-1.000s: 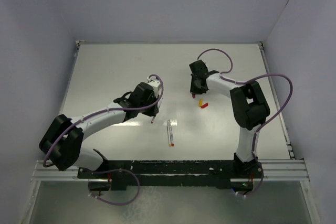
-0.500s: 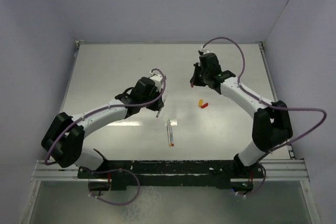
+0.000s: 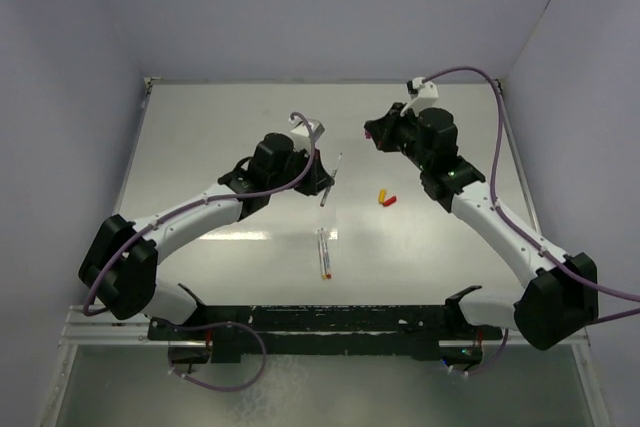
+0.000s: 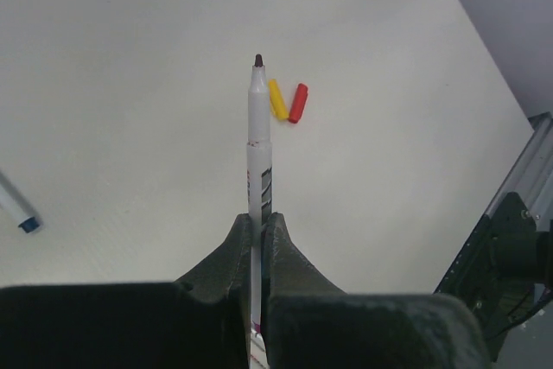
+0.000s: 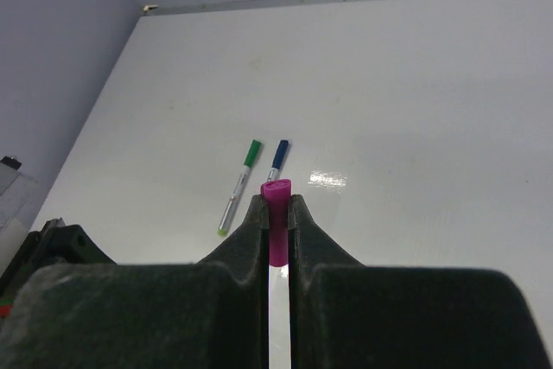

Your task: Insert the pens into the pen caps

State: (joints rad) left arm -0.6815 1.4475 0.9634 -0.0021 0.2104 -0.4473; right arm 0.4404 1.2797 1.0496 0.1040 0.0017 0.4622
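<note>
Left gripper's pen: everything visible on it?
Thin white-grey marker pen, plastic-looking, uncapped, small dark tip, grey print mid-barrel. The left gripper is shut on its rear part; nothing else touches it. It juts straight out, tip aimed toward the small yellow cap and red cap lying side by side.

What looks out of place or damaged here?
Nothing stands out: the left gripper holds an uncapped pen, the right gripper a magenta cap, and the yellow cap and red cap lie loose on the table.

right pincer (image 5: 276, 206) clamps magenta cap (image 5: 276, 191); green pen (image 5: 239, 187), blue pen (image 5: 279, 154) beyond
</note>
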